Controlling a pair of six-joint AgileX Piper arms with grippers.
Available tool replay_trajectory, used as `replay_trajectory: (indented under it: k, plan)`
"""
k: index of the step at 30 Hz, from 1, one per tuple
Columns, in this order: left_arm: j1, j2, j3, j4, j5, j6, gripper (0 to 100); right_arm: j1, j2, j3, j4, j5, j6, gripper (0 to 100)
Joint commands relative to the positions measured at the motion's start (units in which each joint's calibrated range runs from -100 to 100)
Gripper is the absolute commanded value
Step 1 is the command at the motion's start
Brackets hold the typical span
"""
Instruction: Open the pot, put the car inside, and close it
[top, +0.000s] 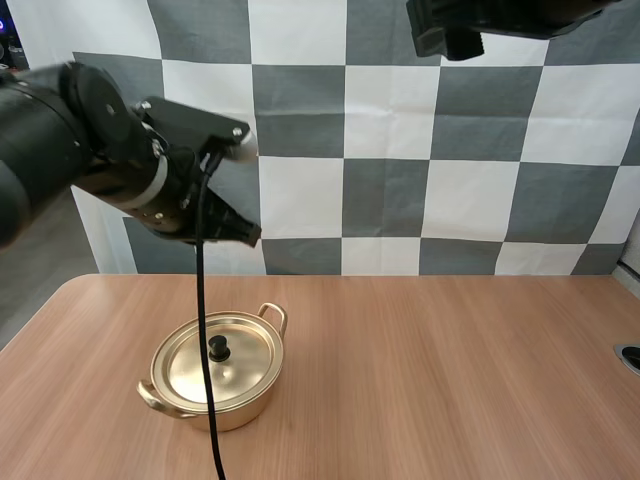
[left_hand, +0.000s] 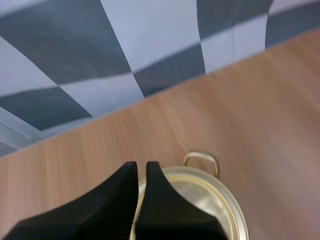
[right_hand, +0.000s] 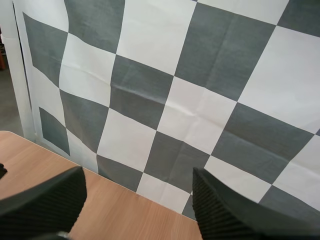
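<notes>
- The pot (top: 213, 395) stands upright on the table (top: 450, 380), in the lower left of the high view, well in from the table's edges.
- It is a shallow, round, gold-coloured pot. Its lid (top: 235, 365) is on and sits flat, with the black knob (top: 218, 347) at the centre pointing straight up.
- Two loop handles stick out from opposite sides of the rim. One handle (top: 271, 314) points to the upper right of the frame and the other (top: 153, 399) to the lower left, so the line through the handles runs diagonally across the high view.
- The left gripper (top: 243, 234) hangs in the air at the left of the high view, above the pot and slightly behind it, clear of the lid, with its tips pointing down and to the right.
- In the left wrist view, the left gripper's fingers (left_hand: 100, 205) lie almost together with only a thin slit between them, and they hold nothing. Their tips are over the far edge of the lid (left_hand: 200, 197), and the far handle (left_hand: 201, 159) shows just past them.
- The right arm (top: 470, 30) is high in the upper right corner of the high view, far above the table and well apart from the pot.
- In the right wrist view, the right gripper (right_hand: 136, 176) has its fingers (right_hand: 45, 200) spread wide, with nothing between them. A strip of table edge lies below it.
</notes>
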Motion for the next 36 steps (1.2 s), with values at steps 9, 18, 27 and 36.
replay_trajectory:
  k: [9,18,27,36]
  plan:
    - [0.06,-14.3,-4.6,5.2,-5.5,-11.1,0,-0.1,0.0,11.9,-11.9,-2.0,11.5,0]
    - [0.06,-25.6,-0.7,9.4,-7.9,-11.1,0,-0.1,0.0,32.4,-18.1,-25.4,18.8,0]
    - [-0.36,-38.9,20.9,8.9,-33.7,-17.1,0,-0.1,0.0,50.0,-23.6,-48.4,21.6,0]
    - [-0.43,-47.1,47.2,6.9,-55.1,-17.2,0,-0.1,0.0,59.4,-21.0,-55.1,22.5,0]
